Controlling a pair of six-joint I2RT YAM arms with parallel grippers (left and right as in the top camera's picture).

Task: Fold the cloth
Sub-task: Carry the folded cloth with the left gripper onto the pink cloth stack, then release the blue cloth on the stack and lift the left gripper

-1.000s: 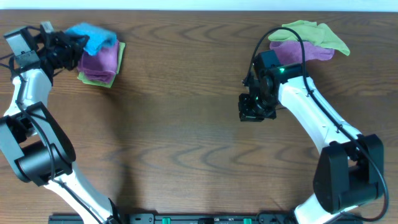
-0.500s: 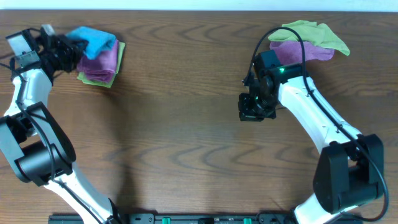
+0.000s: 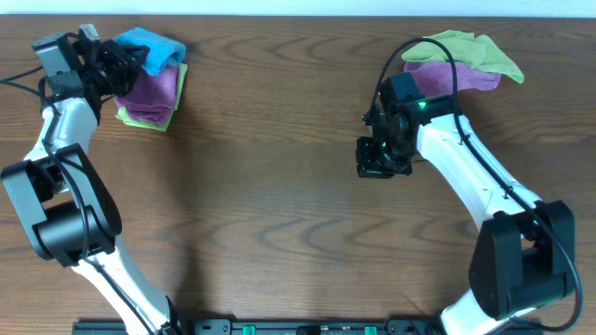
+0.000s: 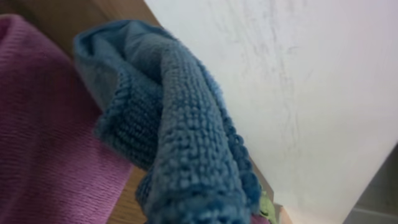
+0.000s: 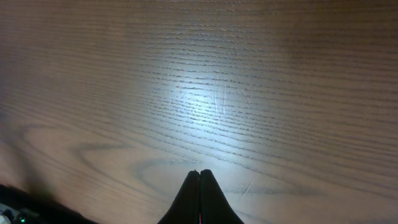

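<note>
Cloth (image 3: pixel 155 48), pinched by the left tool (image 3: pixel 126 65), now sits nearer the surface's (image 3: pixel 279 195) far edge, above the purple cloth (image 3: pixel 154 93) (being laid onto it for stacking, I judge), while the right tool (image 5: pixel 199 186) hangs pressed together, empty.

The wooden table (image 3: pixel 279 186) is dark brown with wavy grain; at ten o'clock on it a folded purple cloth (image 3: pixel 154 93) lies on a folded lime-green cloth (image 3: pixel 140 119), whose edge shows at its six and three o'clock sides; at one o'clock a rumpled lime-green cloth (image 3: pixel 475 51) drapes over a rumpled purple cloth (image 3: pixel 456 78); a pale strip (image 3: pixel 298 7) runs along twelve o'clock; the right wrist view shows a glare (image 5: pixel 199 99) on bare grain
</note>
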